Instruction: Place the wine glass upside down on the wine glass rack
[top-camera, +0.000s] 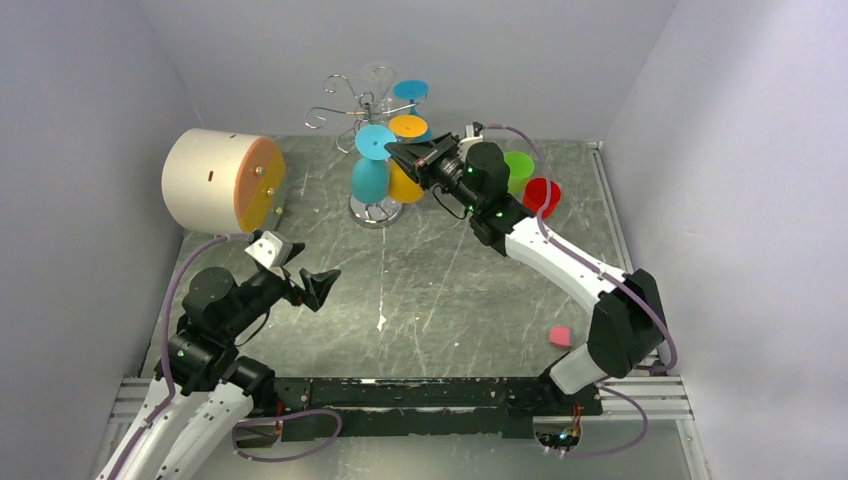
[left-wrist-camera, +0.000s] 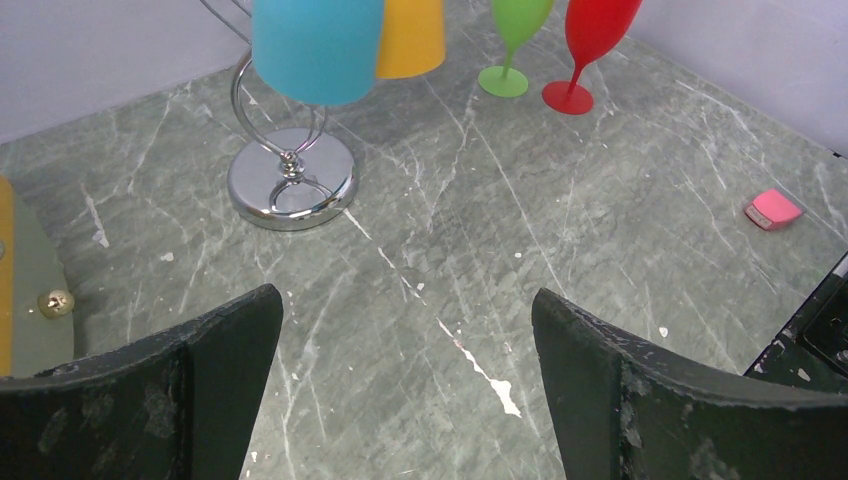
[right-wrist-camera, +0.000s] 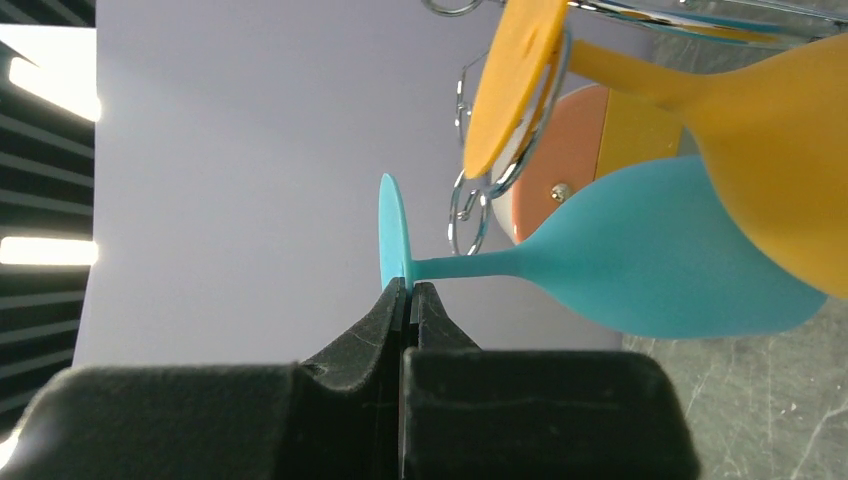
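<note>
Hanging bowl-down beside the wine glass rack (left-wrist-camera: 292, 182), the blue wine glass (right-wrist-camera: 640, 260) is well clear of the marble-patterned table (left-wrist-camera: 600, 260), its round foot uppermost. It is pressed against an orange wine glass (right-wrist-camera: 780, 130), whose foot sits in one of the rack's curled wire loops. I cannot tell whether a wire arm carries the blue one as well.

The right gripper (right-wrist-camera: 410, 292) has its fingers pressed together, with the tips against the rim of the blue foot where the stem begins. Whether that thin rim is nipped between them, I cannot make out.

The left gripper (left-wrist-camera: 405, 298) hovers high over the near left of the table, its fingers spread wide with nothing between them.

A green wine glass (left-wrist-camera: 515, 30) and a red wine glass (left-wrist-camera: 590, 40) stand upright side by side to the right of the rack. A small pink block (left-wrist-camera: 772, 208) lies near the right arm's base, and a cream cylinder (top-camera: 205, 180) with an orange end lies on its side at the far left.
</note>
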